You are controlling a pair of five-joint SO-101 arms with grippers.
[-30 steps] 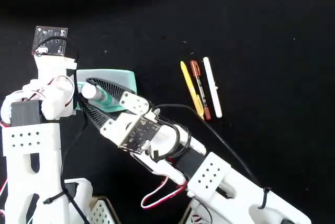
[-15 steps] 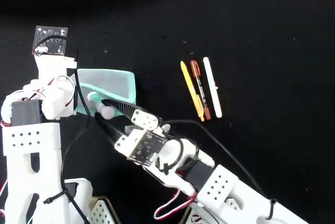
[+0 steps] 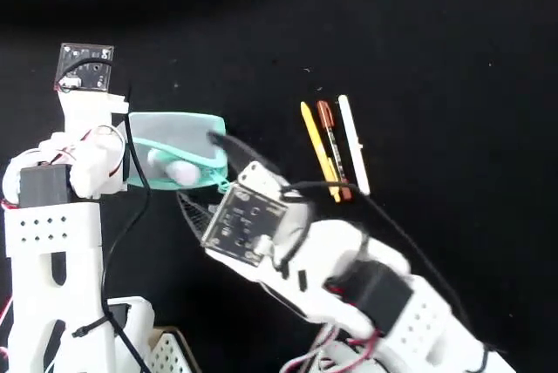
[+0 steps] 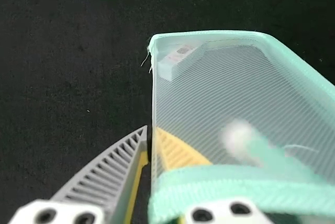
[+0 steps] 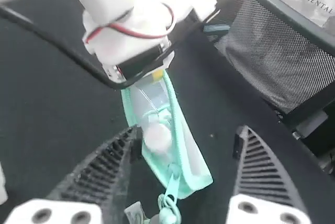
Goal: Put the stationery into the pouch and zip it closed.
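Hovering with jaws spread wide, the right gripper (image 5: pixel 188 132) hung over the 3 o'clock end of the mesh pouch (image 3: pixel 179 129), which lay on the black table (image 3: pixel 436 59) with a white-capped item (image 3: pixel 179 170) inside. The left gripper (image 4: pixel 151 137) pinched the pouch's 9 o'clock edge between its jaws. Well apart at the pouch's 3 o'clock, a yellow pen (image 3: pixel 319 151), a brown pen (image 3: pixel 333 146) and a white pen (image 3: pixel 354 145) lay side by side.

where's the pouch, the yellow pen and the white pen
pouch (image 3: pixel 179 133), high view, mesh wall
yellow pen (image 3: pixel 316 143), high view, mid barrel
white pen (image 3: pixel 353 145), high view, mid barrel
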